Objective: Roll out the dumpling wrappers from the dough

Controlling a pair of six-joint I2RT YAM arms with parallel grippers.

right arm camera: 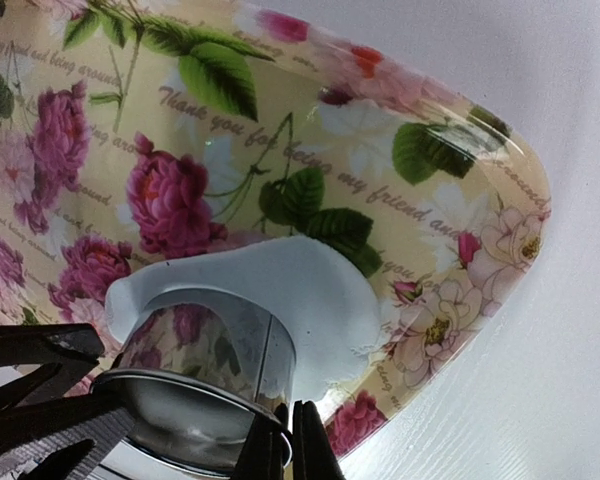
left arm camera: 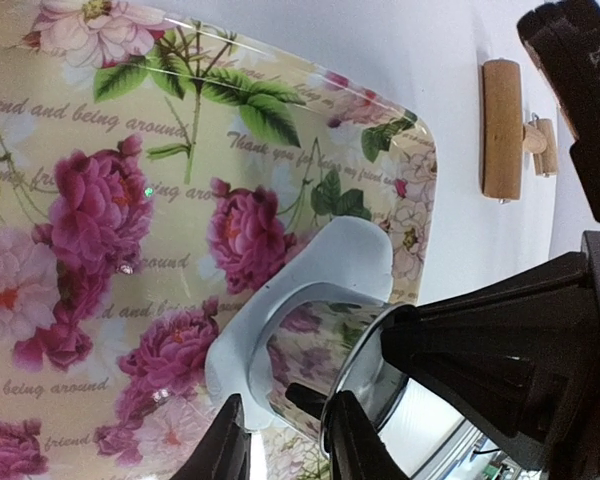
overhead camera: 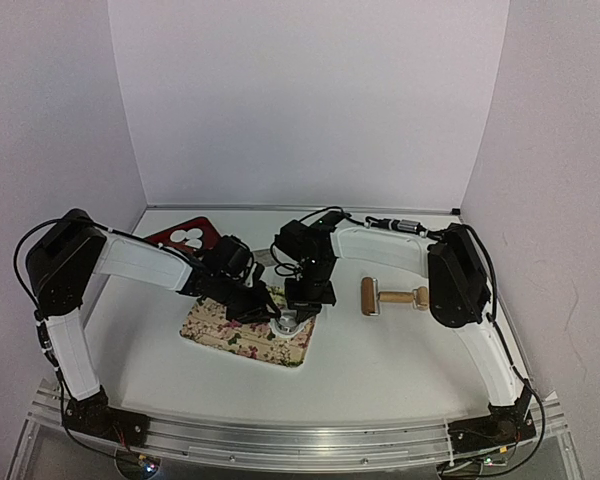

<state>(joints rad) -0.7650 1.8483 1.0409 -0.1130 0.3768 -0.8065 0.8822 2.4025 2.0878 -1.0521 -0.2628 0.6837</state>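
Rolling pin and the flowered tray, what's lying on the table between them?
Nothing. The strip of white table between the rolling pin and the flowered tray is bare. The left wrist view shows it most clearly, and the top view agrees.

Plain white walls point(overhead camera: 310, 100) enclose a white table point(overhead camera: 380, 370) on three sides under soft even light

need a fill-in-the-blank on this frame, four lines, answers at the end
1. The white dough lies on the ____ tray.
2. The right gripper has its jaws shut on the rim of the metal ____.
3. In the top view the rolling pin lies on the table, to the ____ of the tray.
4. The round white discs sit on a ____ plate.
Missing words: floral; ring; right; red.
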